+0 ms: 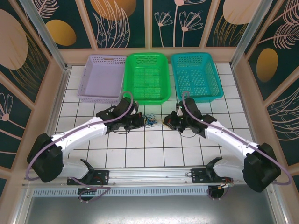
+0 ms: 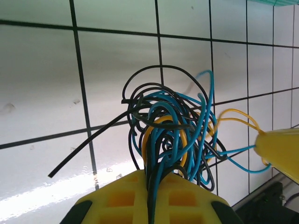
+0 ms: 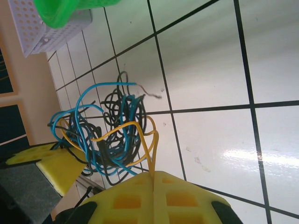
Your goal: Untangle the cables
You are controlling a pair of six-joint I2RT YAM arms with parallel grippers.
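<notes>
Cables (image 1: 150, 120) are bunching into one small knot over the white tiled table (image 1: 140, 154), near its middle and just in front of the green basket (image 1: 147, 77). Your two arms are meeting at the knot from either side. Your left gripper (image 2: 150, 181) is clamping shut on the knot itself: blue, black and yellow strands are running down between its yellow fingers, and loops are bulging out above the tips. One black end is trailing free to the left across the tiles in that wrist view. Your right gripper (image 3: 154, 181) is pinching shut on a single yellow wire (image 3: 150, 144), which is rising from between its fingers and arching back into the tangle. The two grippers are sitting close together with the knot stretching between them. The knot is not resting on the tiles but hanging above them. A lavender basket (image 1: 103, 77) and a teal basket (image 1: 196, 75) are flanking the green one along the far edge of the table.
</notes>
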